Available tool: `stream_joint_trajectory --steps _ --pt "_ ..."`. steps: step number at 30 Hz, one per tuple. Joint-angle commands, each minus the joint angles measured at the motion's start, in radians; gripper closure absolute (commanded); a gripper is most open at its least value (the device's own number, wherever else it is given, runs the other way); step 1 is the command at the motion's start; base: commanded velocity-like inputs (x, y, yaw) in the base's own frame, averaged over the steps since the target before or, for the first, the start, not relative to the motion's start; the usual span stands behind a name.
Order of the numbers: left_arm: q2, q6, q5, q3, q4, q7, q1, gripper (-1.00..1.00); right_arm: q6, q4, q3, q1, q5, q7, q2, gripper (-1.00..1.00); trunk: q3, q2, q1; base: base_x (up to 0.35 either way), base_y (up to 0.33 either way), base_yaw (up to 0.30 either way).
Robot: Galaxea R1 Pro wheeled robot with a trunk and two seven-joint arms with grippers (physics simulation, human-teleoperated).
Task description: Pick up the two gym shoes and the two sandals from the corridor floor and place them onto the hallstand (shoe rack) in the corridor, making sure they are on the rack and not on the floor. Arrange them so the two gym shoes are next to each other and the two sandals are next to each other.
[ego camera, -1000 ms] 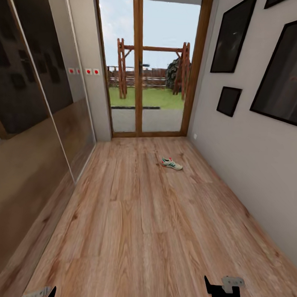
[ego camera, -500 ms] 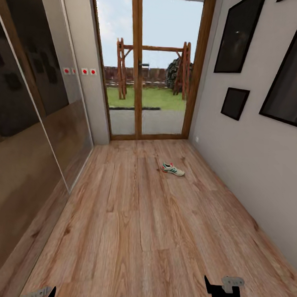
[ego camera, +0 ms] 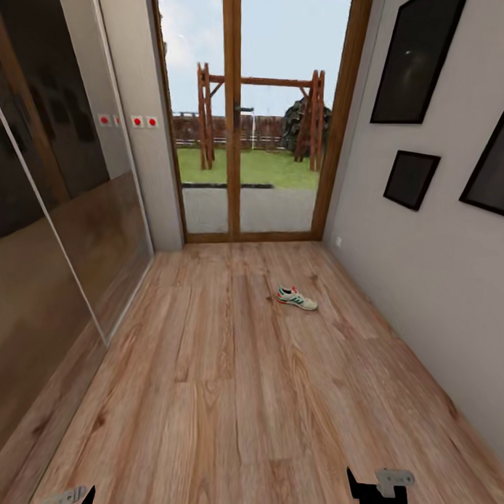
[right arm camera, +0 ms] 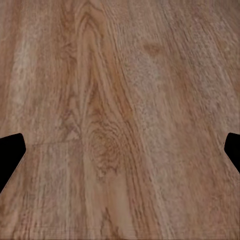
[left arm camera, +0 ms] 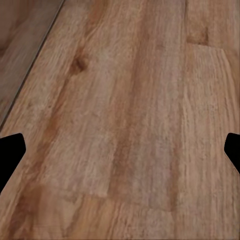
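One gym shoe (ego camera: pixel 297 298), white with green stripes and a red-orange accent, lies on the corridor floor (ego camera: pixel 225 396) well ahead of me, a little right of centre. The second gym shoe, both sandals and the hallstand are out of view. At the head view's lower edge, my left gripper (ego camera: pixel 75 496) and right gripper (ego camera: pixel 379 491) hang low over the planks, far short of the shoe. In the wrist views the left gripper (left arm camera: pixel 120 150) and the right gripper (right arm camera: pixel 120 150) are open, dark fingertips (left arm camera: pixel 11 150) (right arm camera: pixel 11 150) wide apart over bare wood, holding nothing.
A wood-framed glass double door (ego camera: pixel 246 114) closes the corridor's far end. Dark glossy sliding wardrobe panels (ego camera: pixel 57 201) run along the left. The grey right wall (ego camera: pixel 411 286) carries dark framed pictures (ego camera: pixel 411 179). Open floor stretches between me and the shoe.
The whole head view has shifted as the camera moved forward down the corridor; the gym shoe now appears lower and slightly closer. Both grippers keep their places in the view.
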Motion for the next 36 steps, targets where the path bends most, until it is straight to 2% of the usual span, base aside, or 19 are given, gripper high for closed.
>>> stream_joint_trajectory --steps 1,28,36 --pt "0.0 -0.001 0.01 0.003 0.001 -0.01 -0.001 -1.0 -0.003 0.001 0.005 -0.001 -0.011 0.007 0.0 -1.0 -0.001 0.0 0.0 0.34 0.057 0.0" --pt "0.0 -0.001 0.01 0.003 0.001 -0.01 -0.001 -1.0 -0.003 0.001 0.005 -0.001 -0.011 0.007 0.003 -1.0 -0.001 0.0 0.0 0.34 0.097 0.0" --pt "0.0 0.0 0.01 0.002 0.001 -0.011 -0.001 -1.0 -0.002 0.0 0.005 -0.001 -0.012 0.007 0.003 -1.0 0.002 0.0 0.0 0.336 0.131 -0.124"
